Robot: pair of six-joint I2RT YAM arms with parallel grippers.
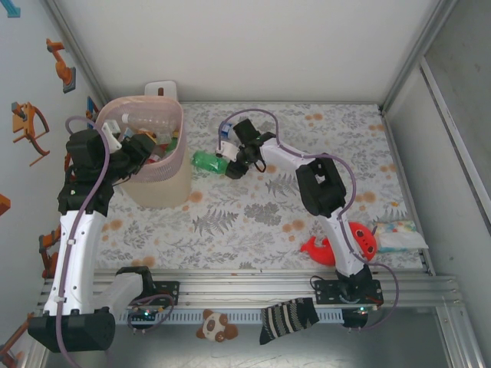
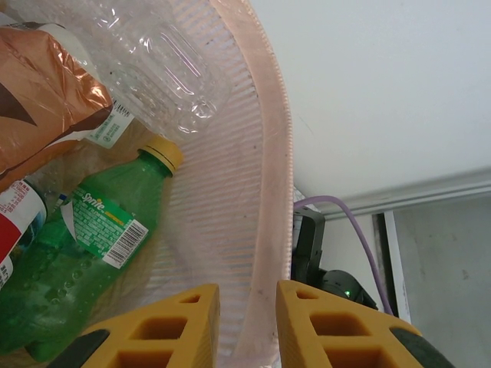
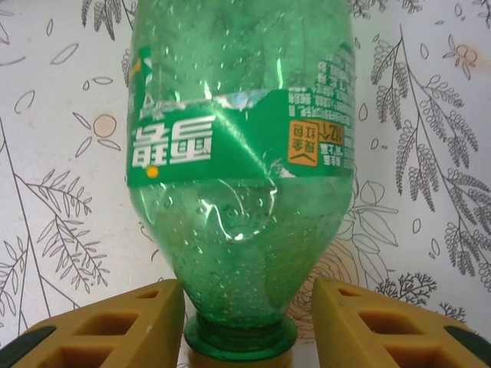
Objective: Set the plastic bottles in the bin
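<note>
Green plastic bottle [image 1: 207, 162] lying on its side on the leaf-printed counter [image 1: 307, 222], near the bin [image 1: 165, 175] but apart from it. The right gripper [image 1: 229, 166] meets it at the neck end. In the right wrist view the bottle [image 3: 242, 153] is cut off at the top, and its cap is hidden below the frame edge. The right gripper [image 3: 248, 307] has one jaw on each side of the neck; whether the jaws press on it or merely flank it cannot be told.

The left gripper [image 1: 140, 150] is at the near rim of the bin. In the left wrist view its jaws [image 2: 247, 299] are open astride the pink ribbed wall [image 2: 230, 153], one inside and one outside.

Inside the bin lie a green Sprite bottle [image 2: 92, 238] with a yellow cap, a clear crumpled bottle [image 2: 161, 69], a red-labelled bottle [image 2: 14, 218] cut by the frame, and a copper-brown wrapper [image 2: 46, 100] whose contents are hard to make out.

A red plush toy [image 1: 360, 239] is partly hidden by the right arm.
</note>
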